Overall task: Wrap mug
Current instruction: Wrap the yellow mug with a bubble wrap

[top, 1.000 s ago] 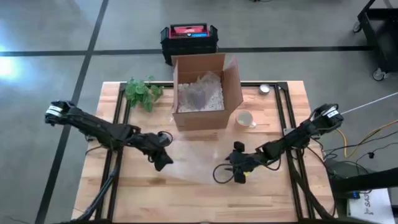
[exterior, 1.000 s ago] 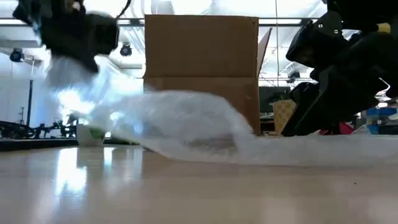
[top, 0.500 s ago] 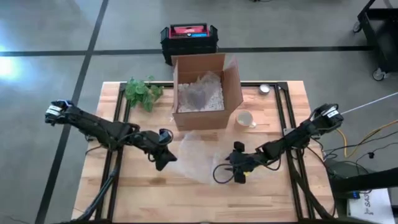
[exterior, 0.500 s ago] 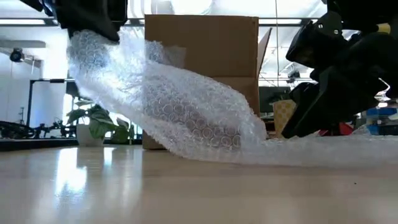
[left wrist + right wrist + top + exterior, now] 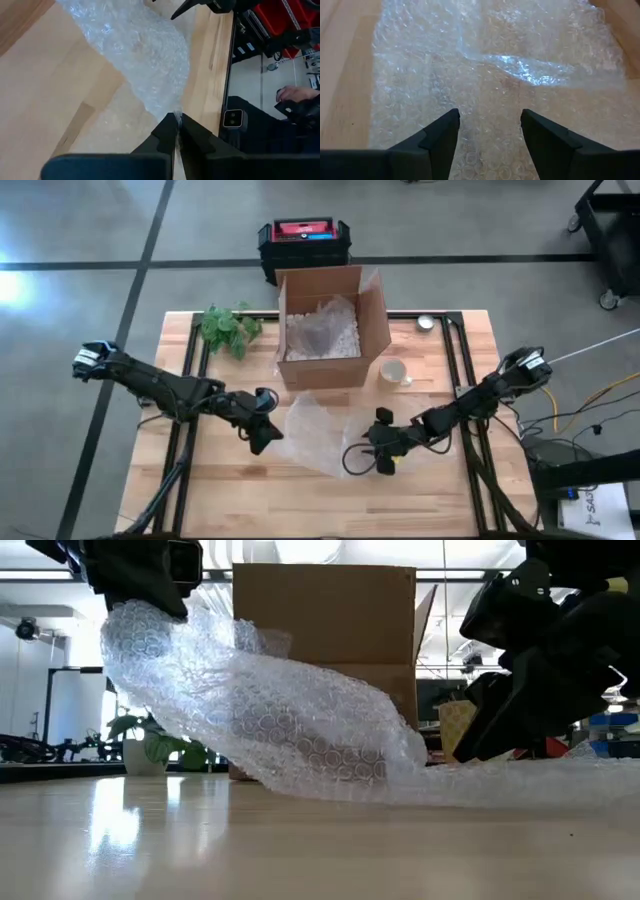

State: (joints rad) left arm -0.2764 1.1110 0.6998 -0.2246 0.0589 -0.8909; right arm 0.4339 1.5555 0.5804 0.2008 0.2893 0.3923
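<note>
Your left arm has the bubble wrap pinched and lifted in front of the cardboard box; the mug sits unwrapped beside the box.

Taking the cardboard box as your landmark: the wooden table carries it toward the far edge, open at the top and filled with white packing material. The bubble wrap lies crumpled just in front of the box, one edge raised off the table. Your left gripper is in front of the box and off to its left, fingers clamped tight on that raised edge. Your right gripper rests in front of the box toward its right, jaws spread apart over the flat part of the wrap. The white mug stands just right of the box, apart from the wrap. A green plant lies left of the box.
</note>
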